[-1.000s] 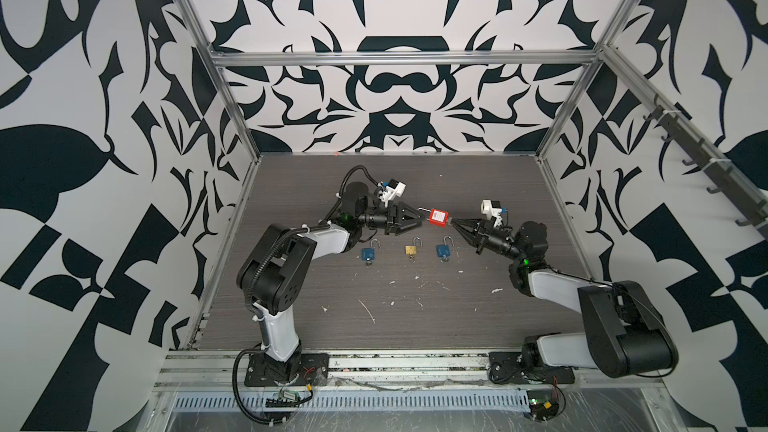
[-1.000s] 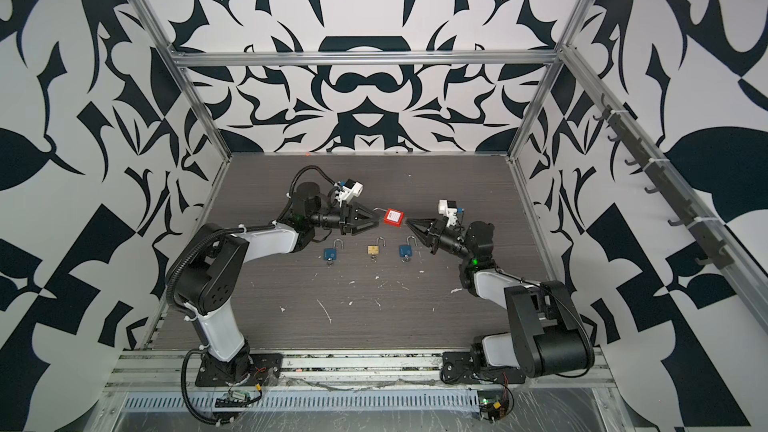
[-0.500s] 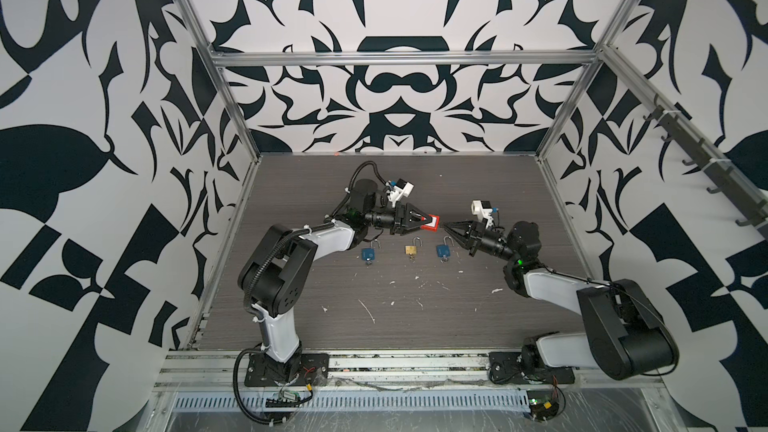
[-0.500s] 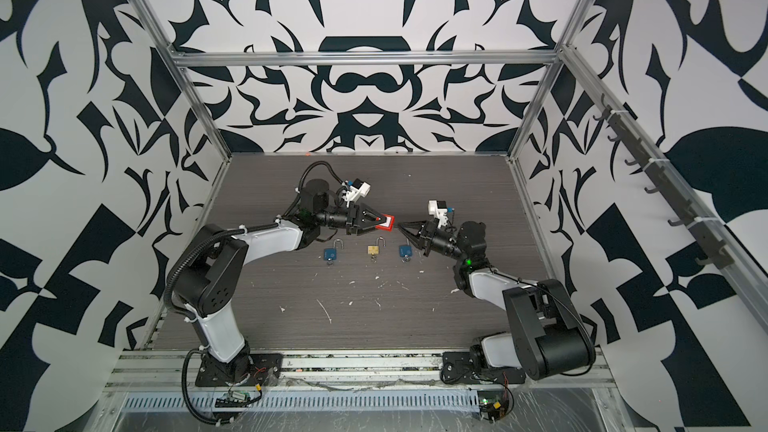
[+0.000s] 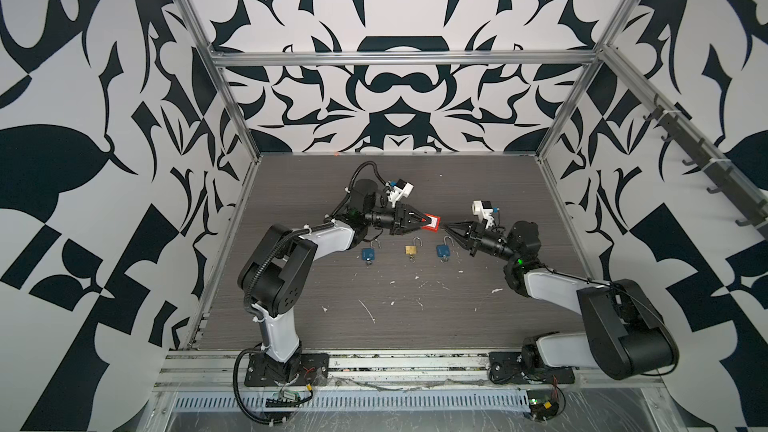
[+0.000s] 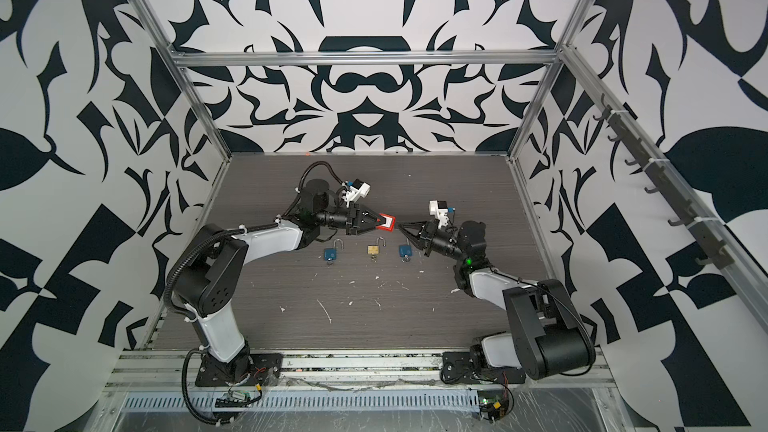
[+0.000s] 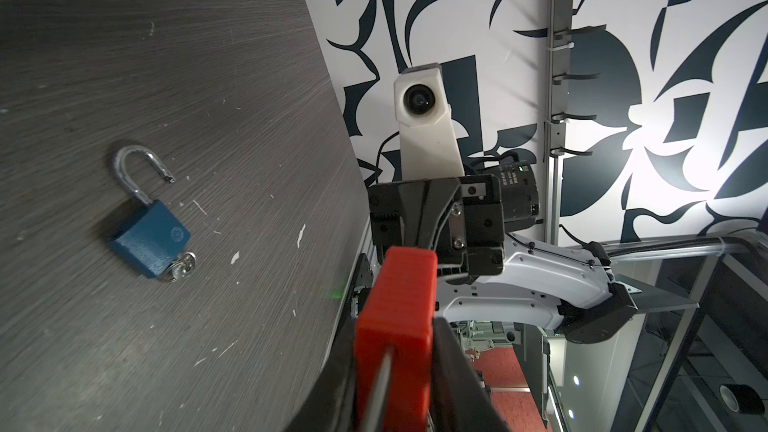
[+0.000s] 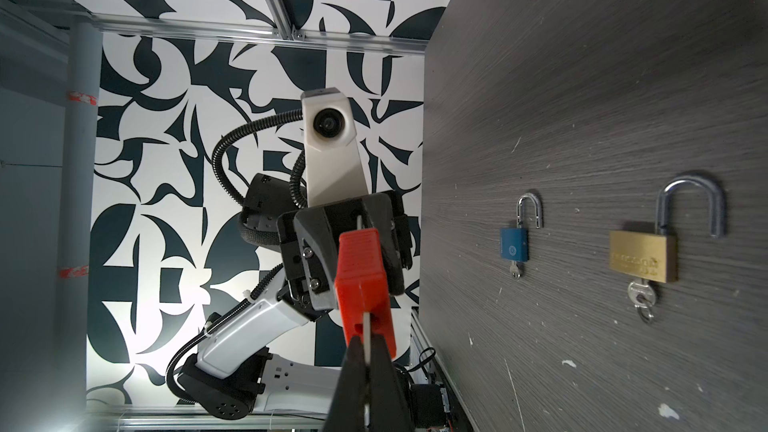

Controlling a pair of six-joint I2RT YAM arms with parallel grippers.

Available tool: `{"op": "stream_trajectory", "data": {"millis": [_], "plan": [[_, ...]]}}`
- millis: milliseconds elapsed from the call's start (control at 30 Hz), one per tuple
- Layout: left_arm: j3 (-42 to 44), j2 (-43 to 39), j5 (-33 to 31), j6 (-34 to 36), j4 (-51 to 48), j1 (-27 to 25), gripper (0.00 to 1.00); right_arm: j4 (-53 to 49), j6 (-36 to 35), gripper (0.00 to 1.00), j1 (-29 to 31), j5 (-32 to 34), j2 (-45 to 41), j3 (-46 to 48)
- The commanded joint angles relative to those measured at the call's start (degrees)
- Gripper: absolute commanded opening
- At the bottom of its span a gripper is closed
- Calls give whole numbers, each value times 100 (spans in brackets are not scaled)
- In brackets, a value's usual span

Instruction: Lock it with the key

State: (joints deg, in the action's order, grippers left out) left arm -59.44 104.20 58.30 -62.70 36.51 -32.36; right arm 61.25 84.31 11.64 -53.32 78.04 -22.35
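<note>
The left gripper [image 5: 422, 221] is closed down on the red padlock [image 5: 432, 222], and holds it in the air above the table [image 5: 415, 317]. In the left wrist view the red body [image 7: 395, 305] sits squeezed between the two dark fingers [image 7: 455, 371], with its thin metal shackle [image 7: 380, 376] running back between them. Whether the shackle is latched cannot be told.

The right gripper [image 5: 446, 225] faces it from the other side, its jaws fully closed to a point right at the padlock's far end. In the right wrist view a narrow silver key [image 8: 366, 326] is pinched between the fingertips and its blade meets the bottom of the red padlock [image 8: 359, 268].

In both top views the padlock hangs between the two grippers, just behind a row of three padlocks lying on the table with open shackles. These are two blue padlocks [image 5: 368, 253] [image 5: 443, 250] with a brass padlock [image 5: 411, 249] between them, none touched by either gripper.
</note>
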Motion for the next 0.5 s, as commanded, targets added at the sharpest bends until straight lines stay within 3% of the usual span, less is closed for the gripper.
{"op": "stream_trajectory", "data": {"millis": [0, 167, 300, 467], "plan": [[-83, -133, 68, -295, 508, 26, 24, 353, -458, 0, 5, -144, -112, -139], [-21, -120, 194, -756, 1092, 99, 19, 892, -335, 0, -43, -145, 105, -47], [142, -222, 214, -866, 1236, 269, 10, 2016, 247, 0, -214, -142, 519, 64], [370, -361, 218, -1028, 1448, 539, 7, 2014, 246, 0, -304, -205, 598, 36]]}}
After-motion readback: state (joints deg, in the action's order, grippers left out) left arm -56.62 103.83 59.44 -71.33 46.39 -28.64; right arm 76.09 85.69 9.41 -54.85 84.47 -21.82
